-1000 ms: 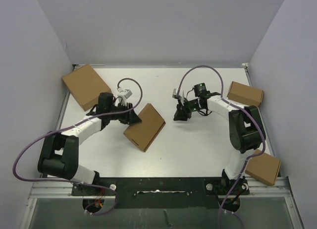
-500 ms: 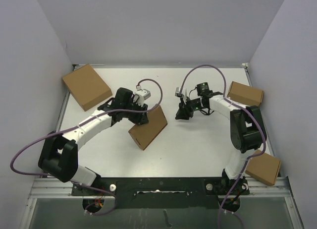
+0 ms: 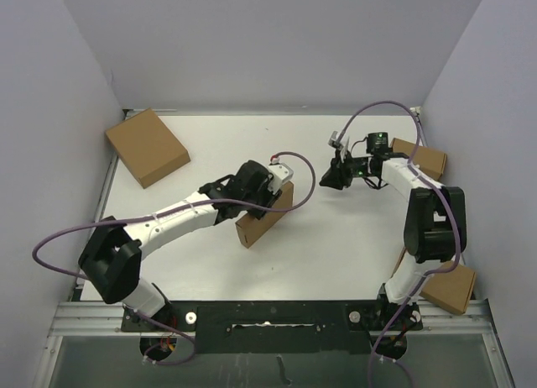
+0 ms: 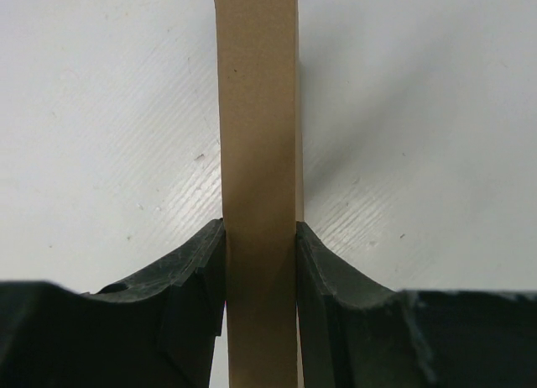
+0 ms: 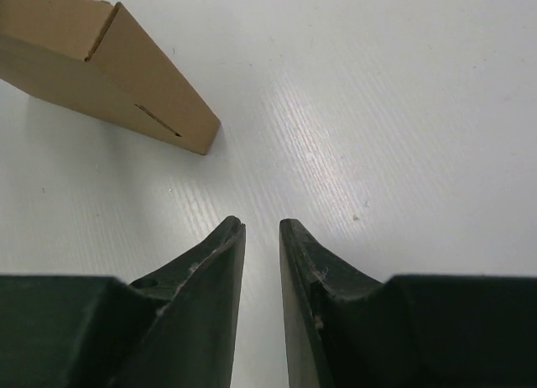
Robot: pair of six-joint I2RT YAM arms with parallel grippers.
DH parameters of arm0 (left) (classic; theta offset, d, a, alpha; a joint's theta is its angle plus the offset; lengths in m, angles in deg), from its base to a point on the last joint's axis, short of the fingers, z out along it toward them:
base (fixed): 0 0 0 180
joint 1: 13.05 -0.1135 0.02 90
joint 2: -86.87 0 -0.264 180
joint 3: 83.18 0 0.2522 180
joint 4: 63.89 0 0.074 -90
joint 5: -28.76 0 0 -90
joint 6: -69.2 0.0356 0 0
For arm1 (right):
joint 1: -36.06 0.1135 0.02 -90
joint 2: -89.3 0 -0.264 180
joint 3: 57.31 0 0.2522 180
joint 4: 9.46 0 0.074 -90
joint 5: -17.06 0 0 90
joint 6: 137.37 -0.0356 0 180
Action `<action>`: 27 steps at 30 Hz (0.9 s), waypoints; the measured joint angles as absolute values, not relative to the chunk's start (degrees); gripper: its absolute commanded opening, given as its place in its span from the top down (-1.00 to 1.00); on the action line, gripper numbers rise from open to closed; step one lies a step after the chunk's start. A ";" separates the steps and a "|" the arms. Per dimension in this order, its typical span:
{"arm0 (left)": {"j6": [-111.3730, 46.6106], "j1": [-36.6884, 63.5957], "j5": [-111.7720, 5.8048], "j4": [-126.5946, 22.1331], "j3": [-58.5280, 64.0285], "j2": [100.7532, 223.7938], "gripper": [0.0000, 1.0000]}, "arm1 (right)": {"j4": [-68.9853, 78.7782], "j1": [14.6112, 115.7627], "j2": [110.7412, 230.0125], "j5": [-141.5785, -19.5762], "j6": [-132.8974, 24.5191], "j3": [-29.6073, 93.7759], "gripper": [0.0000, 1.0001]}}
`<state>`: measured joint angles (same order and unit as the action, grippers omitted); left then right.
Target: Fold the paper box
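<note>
Near the middle of the table, found the paper box stood up on one long thin edge, with that edge down on the white surface and the broad faces upright or close to it. Judged it already closed into a thin flat box, with no loose flap showing from above. Found it pinched across its thickness by the left gripper, clenched on it. From the left wrist, saw a dark finger pressed flat against each broad face and the narrow brown edge running straight up the view between them. Spotted the right gripper further right and toward the back, well apart from the paper box, above bare white table. Noted its fingers parted by a narrow gap, with nothing between them. Counted three other brown cardboard boxes lying flat: the back-left box near the corner, the back-right box just beside the right arm, and the near-right box by that arm's base at the table's edge.
</note>
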<state>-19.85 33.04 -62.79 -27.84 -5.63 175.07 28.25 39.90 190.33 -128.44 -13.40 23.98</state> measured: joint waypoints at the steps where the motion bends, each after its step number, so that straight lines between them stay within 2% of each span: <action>1: -19.79 33.78 -63.88 -28.26 -5.41 175.53 1.00 | 28.20 39.39 190.13 -128.60 -13.57 23.96 0.49; 10: -19.30 37.35 -70.11 -33.07 -3.86 179.40 0.99 | 27.68 37.40 189.13 -129.56 -14.93 23.93 0.49; 13: -18.95 37.26 -70.63 -33.50 -3.23 179.97 0.82 | 27.68 36.88 188.30 -129.58 -14.95 23.89 0.48; 16: -18.41 36.60 -71.03 -32.26 -1.37 181.13 0.79 | 27.68 35.81 186.88 -129.62 -15.08 23.54 0.47; 18: -17.80 35.44 -71.33 -30.84 0.93 182.61 0.73 | 27.70 34.63 185.81 -129.73 -15.26 23.15 0.47; 27: -14.30 22.13 -80.45 -21.22 17.19 194.48 0.67 | 27.44 30.83 182.48 -130.54 -16.48 20.00 0.45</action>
<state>-14.30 22.13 -80.45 -21.22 17.19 194.48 27.44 30.83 182.48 -130.54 -16.48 20.00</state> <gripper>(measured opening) 0.315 0.273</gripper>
